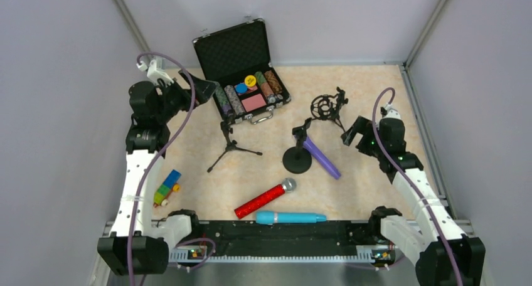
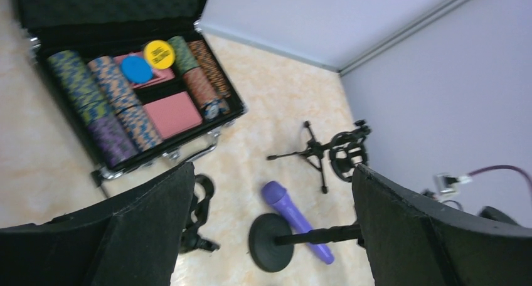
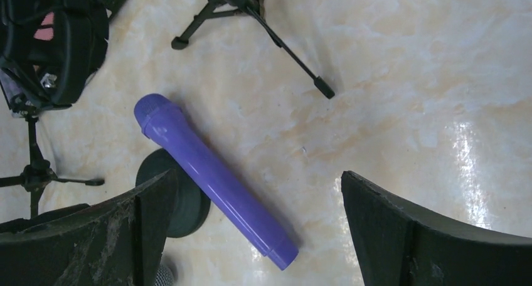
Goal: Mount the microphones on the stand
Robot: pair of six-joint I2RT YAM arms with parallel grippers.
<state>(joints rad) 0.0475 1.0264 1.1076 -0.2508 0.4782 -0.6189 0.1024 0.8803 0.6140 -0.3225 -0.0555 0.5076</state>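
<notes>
**Left claw (image 2: 271,173) and right claw (image 3: 257,179) wide open, both empty**

The purple microphone (image 3: 213,179) lies flat on the desk (image 1: 376,98), touching the round-base stand (image 1: 297,159). The glittery red microphone (image 1: 263,199) and the light blue microphone (image 1: 290,217) lie near the arms' bases.

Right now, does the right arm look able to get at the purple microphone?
Probably yes: the right gripper is open and facing the purple microphone, which lies flat with nothing over it, beside a stand base.
</notes>
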